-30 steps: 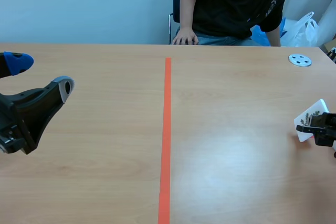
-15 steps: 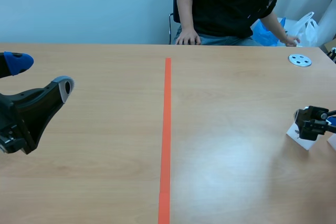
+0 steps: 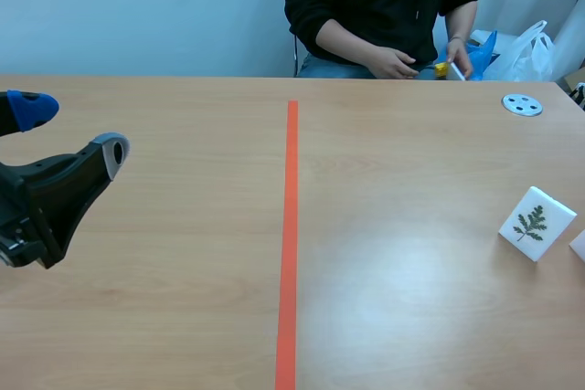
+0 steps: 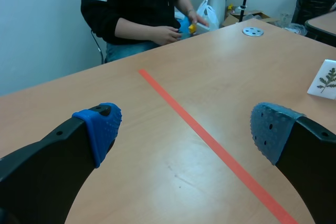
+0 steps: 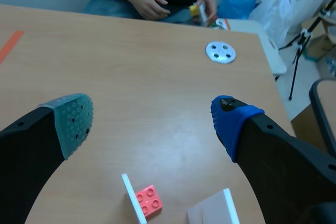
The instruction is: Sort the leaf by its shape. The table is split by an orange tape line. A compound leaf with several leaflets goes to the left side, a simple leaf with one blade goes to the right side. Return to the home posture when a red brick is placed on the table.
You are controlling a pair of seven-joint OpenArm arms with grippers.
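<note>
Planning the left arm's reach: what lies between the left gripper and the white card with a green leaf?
The scene view shows only the orange tape line on bare wooden tabletop between the left gripper and the white leaf card.

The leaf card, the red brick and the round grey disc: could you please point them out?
leaf card (image 3: 535,224), scene view, printed face.
red brick (image 5: 148,201), right wrist view, studded top.
round grey disc (image 3: 522,105), scene view, centre.

The left gripper has two thick black fingers with a matte, rounded shape. Each ends in a blue pad with small bumps and a few holes. The right gripper looks alike, with one grey-green pad and one bright blue pad.
</note>
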